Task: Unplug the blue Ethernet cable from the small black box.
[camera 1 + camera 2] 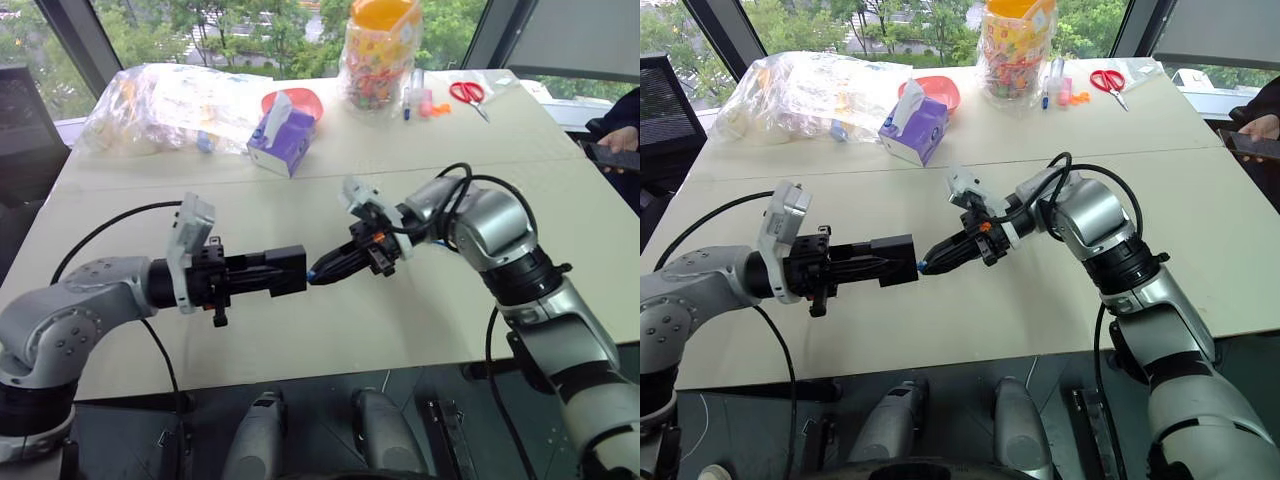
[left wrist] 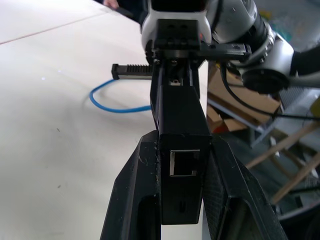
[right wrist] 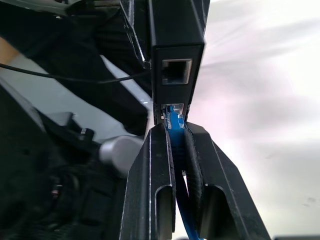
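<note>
1. A clear plastic bag point(image 1: 170, 105) with pale contents lies at the far left of the cream table point(image 1: 300, 330).
2. The left gripper point(image 1: 275, 272) is held above the table, closed on the small black box point(image 1: 285, 270); its 2 fingers point(image 2: 131, 195) press the box's flat sides.
3. In the left wrist view, 1 empty port shows in the box's near end face.
4. A purple-and-white tissue box point(image 1: 283, 140) stands behind, with a red bowl point(image 1: 300, 100) just beyond it.
5. The right gripper point(image 1: 325, 270) meets the box's free end from the right, its fingers point(image 3: 150, 185) clamped on the plug end of the blue Ethernet cable point(image 3: 175, 125).
6. In the right wrist view, the blue plug sits at the lower port of the box's end face, still in or at its mouth; the upper port is empty.
7. The rest of the blue cable runs back between the right fingers and loops over the table in the left wrist view.
8. A clear jar with an orange lid point(image 1: 380, 50) stands at the far centre.
9. Red-handled scissors point(image 1: 468, 95) lie to its right.
10. A person's hand point(image 1: 620, 140) rests at the far right edge.
</note>
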You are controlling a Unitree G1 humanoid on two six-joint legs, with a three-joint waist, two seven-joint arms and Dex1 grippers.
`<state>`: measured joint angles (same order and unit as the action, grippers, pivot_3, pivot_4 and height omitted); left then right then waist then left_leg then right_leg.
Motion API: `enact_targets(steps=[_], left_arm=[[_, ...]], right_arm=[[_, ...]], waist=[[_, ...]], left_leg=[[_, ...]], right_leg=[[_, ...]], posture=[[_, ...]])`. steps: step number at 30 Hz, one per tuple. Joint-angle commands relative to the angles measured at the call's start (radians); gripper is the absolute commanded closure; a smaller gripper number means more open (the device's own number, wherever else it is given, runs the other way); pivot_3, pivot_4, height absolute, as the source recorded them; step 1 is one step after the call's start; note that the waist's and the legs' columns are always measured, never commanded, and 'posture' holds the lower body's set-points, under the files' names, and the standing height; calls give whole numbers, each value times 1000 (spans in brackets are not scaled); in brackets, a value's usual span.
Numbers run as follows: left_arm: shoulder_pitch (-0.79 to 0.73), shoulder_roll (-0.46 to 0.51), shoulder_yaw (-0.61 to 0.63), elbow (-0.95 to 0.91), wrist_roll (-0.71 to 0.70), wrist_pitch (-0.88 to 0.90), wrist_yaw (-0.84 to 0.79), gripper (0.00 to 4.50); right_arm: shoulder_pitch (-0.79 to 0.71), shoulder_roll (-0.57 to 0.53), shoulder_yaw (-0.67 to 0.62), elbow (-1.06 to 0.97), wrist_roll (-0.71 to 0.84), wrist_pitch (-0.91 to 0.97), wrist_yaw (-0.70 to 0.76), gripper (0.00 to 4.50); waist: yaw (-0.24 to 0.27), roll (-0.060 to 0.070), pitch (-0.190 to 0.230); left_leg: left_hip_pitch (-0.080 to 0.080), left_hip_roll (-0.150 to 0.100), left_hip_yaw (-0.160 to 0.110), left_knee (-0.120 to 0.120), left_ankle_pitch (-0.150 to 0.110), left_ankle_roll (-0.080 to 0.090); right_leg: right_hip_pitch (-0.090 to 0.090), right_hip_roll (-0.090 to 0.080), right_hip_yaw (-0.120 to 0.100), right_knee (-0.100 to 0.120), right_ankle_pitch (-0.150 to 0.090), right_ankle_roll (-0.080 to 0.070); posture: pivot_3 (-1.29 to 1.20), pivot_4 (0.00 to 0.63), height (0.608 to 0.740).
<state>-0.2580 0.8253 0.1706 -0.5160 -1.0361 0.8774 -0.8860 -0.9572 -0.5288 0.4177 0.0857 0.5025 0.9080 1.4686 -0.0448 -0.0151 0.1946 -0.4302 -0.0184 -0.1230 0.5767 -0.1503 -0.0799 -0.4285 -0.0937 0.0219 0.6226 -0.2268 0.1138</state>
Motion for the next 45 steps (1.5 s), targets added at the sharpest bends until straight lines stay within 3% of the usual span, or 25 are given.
enact_targets(steps=[1,7,18,21,23,45], left_arm=[[38,50,-11,-45,91,-97,-100,4002],[37,58,0,-25,116,-147,-121,4002],[30,46,27,-1,98,-150,-107,4002],[32,29,20,4,102,-157,-95,4002],[40,17,15,6,119,-175,-91,4002],[30,-42,6,3,135,-199,-55,4002]], right_arm=[[-38,3,-62,15,87,149,0,4454],[-11,-17,-70,-20,160,268,-4,4454],[43,-35,-91,-73,173,242,-34,4454],[44,-20,-102,-78,168,239,-71,3303],[42,-14,-104,-84,166,246,-93,2293],[15,58,-149,-87,214,286,-191,2293]], waist=[[0,0,0],[3,0,0],[1,0,0],[1,0,0],[2,0,0],[2,0,0]], left_leg=[[0,0,0,0,0,0],[-1,0,0,0,0,0],[-2,0,0,0,-1,0],[-2,0,0,0,-1,0],[-2,0,0,0,-1,0],[-2,0,0,1,0,0]], right_leg=[[0,0,0,0,0,0],[0,-1,0,-2,0,0],[0,0,-1,-3,0,0],[0,0,-1,-3,0,0],[0,0,-1,-3,0,0],[0,0,-1,-2,0,0]], posture=[[0,150,728],[0,150,728],[0,150,728],[0,150,728],[0,150,728],[0,150,728]])
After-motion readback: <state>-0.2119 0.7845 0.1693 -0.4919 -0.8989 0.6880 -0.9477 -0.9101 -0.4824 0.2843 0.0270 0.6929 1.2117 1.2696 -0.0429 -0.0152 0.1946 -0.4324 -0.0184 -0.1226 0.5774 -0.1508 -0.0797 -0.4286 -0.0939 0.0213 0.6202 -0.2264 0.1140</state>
